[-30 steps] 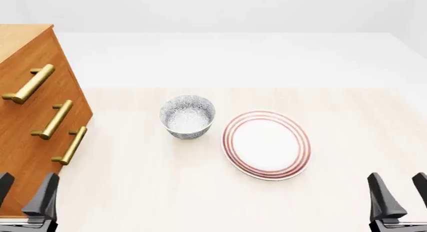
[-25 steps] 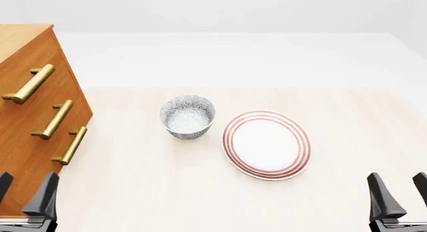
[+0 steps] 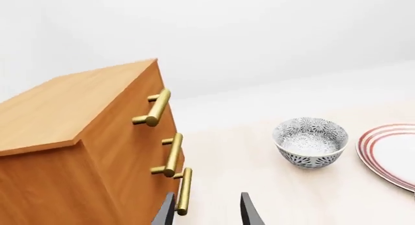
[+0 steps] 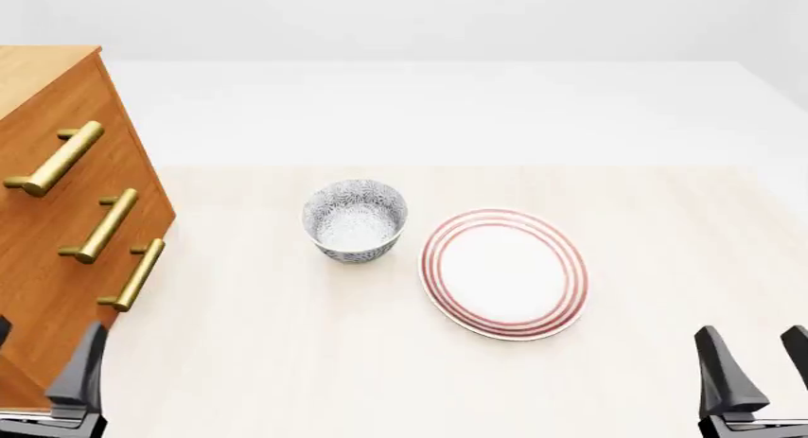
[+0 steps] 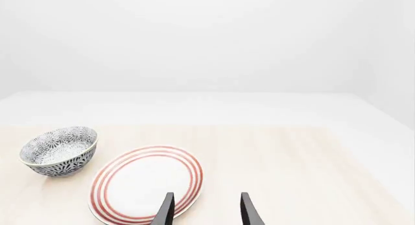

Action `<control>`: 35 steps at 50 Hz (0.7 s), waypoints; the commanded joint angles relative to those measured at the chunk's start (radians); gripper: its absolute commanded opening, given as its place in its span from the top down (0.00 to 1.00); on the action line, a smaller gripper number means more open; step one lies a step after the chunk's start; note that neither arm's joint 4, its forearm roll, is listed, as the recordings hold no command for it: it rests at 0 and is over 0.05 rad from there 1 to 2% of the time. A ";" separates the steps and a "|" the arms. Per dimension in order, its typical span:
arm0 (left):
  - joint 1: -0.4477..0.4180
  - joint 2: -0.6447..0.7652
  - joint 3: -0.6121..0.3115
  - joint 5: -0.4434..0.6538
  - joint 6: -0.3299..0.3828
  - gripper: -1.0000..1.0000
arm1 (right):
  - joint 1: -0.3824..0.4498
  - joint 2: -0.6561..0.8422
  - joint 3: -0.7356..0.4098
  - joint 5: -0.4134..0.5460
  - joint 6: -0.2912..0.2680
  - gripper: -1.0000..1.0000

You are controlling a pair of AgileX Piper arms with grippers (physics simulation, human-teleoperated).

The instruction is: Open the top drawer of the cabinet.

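Top drawer (image 4: 63, 145) sits highest on the cabinet (image 4: 44, 268), closed; its brass handle (image 4: 53, 159) runs diagonally, up and forward of the left pincer (image 3: 206, 210). That pincer is nearer, fingers apart, empty. Right pincer (image 5: 206, 210) is likewise apart, well away past the plate (image 4: 505, 272).

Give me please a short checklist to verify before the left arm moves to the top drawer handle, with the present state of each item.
1. Top drawer shut, handle free: ok.
2. Left gripper open and holding nothing: ok.
3. Left gripper level with the top handle: not ok; it sits low, near the lowest handle.
4. Bowl and plate apart from the cabinet: ok.
5. Right gripper open, far from the cabinet: ok.
6. Room for the drawer to slide out: cannot tell.
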State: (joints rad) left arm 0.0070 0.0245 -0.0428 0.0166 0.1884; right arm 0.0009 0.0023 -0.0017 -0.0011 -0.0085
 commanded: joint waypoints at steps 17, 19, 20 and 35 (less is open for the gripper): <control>-0.013 0.128 -0.125 0.010 0.327 0.00 | 0.000 0.001 0.000 -0.001 -0.001 0.00; -0.019 0.134 -0.140 0.013 0.326 0.00 | 0.000 0.001 0.000 -0.001 -0.001 0.00; -0.022 0.141 -0.149 0.013 0.333 0.00 | 0.000 0.001 0.000 -0.001 -0.001 0.00; -0.042 0.389 -0.287 -0.038 0.823 0.00 | 0.000 0.001 0.000 -0.001 -0.001 0.00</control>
State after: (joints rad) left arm -0.0239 0.2286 -0.2189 0.0080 0.6400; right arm 0.0008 0.0031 -0.0014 -0.0024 -0.0091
